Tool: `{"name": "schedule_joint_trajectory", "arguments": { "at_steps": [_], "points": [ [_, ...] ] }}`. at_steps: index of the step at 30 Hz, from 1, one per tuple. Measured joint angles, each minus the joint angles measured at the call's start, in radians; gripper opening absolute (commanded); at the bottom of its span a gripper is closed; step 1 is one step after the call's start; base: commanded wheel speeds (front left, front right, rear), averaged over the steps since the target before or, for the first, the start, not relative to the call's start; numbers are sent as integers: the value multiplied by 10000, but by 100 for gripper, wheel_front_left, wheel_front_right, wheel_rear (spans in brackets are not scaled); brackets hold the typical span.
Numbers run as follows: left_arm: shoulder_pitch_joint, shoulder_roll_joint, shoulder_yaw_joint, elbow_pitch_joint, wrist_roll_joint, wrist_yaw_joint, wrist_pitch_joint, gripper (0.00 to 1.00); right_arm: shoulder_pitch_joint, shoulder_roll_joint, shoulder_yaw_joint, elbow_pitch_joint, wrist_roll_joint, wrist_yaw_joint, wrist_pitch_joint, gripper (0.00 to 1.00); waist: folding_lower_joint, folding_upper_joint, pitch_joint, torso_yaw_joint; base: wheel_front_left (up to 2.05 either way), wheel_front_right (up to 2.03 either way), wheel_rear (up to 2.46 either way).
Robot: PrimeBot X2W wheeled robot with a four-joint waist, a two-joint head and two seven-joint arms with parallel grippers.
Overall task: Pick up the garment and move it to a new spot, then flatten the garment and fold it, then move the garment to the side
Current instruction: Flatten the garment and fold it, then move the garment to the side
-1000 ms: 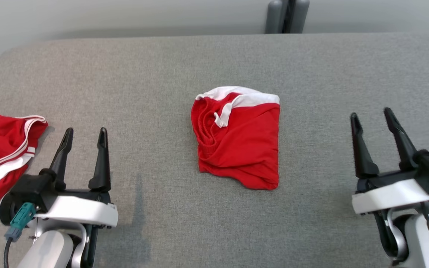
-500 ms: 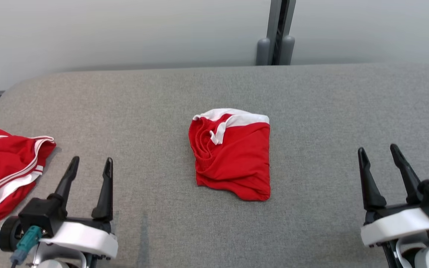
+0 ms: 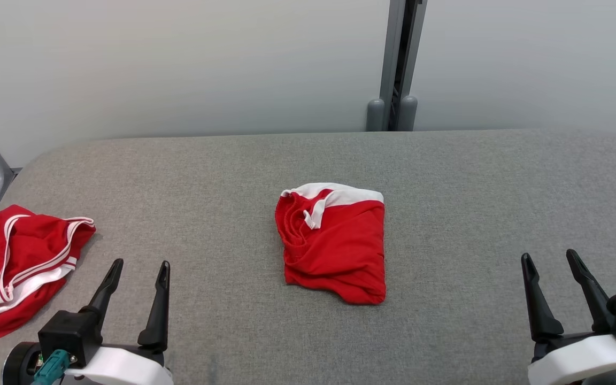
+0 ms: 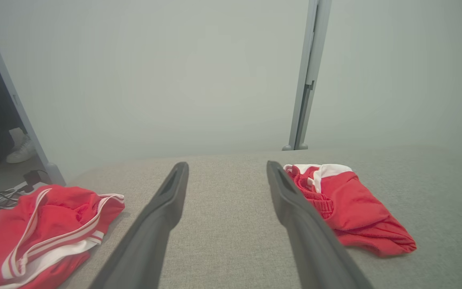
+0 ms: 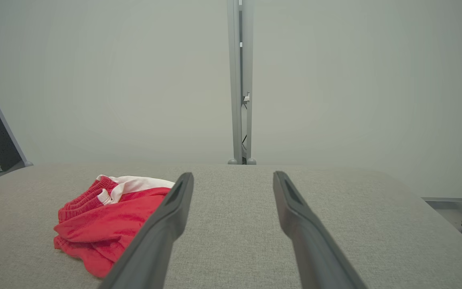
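**Head view.** Finds the garment (image 3: 335, 243), red with a white band along its far edge, lying as a compact rumpled bundle at the middle of the grey table (image 3: 474, 182), with nothing touching it. Finds the left gripper (image 3: 141, 263) at the lower left and the right gripper (image 3: 548, 255) at the lower right. Notes both close to the near edge, well apart from the bundle, fingers spread, nothing between them. Records a second garment (image 3: 14, 262), red with white stripes, loosely heaped at the table's left end, near the left gripper but not touching it.

**Left wrist view.** Confirms the left gripper (image 4: 227, 164) released: two dark fingers parted, bare table between them. Places the garment (image 4: 351, 204) past the right-hand finger and off to that side, and the second garment (image 4: 42, 224) at the lower left.

**Right wrist view.** Confirms the right gripper (image 5: 233, 174) likewise released and empty. Places the garment (image 5: 110, 212) to the left of the fingers, clear of both.

**Assessment.** Judges the flattening, the folding and the last step, moving the garment to the side, not yet begun. Calls for a reach in to one edge of the bundle, a grip through all layers at once, then a low lift or slide. Cannot tell which side is intended.
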Motion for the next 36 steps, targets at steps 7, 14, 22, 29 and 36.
{"name": "schedule_joint_trajectory", "arguments": {
  "at_steps": [7,14,22,29,36],
  "points": [
    [157,58,4,-146,-33,115,102,100,115,-2,-4,-90,98,0,117,100,0,0,-113,-14,0,0,0],
    [164,52,-4,-194,-59,176,134,100,139,0,8,-86,98,0,140,100,0,0,-101,19,0,0,0],
    [162,56,-19,-222,-63,201,134,100,138,0,25,-56,123,0,144,100,0,0,-57,14,0,0,0],
    [154,17,-33,-224,-150,201,123,100,145,0,15,-6,163,0,144,100,0,0,-75,26,0,0,0],
    [-109,13,-123,-211,-98,196,81,100,68,0,-125,142,167,0,226,100,0,0,67,248,0,0,0]
  ]
}}
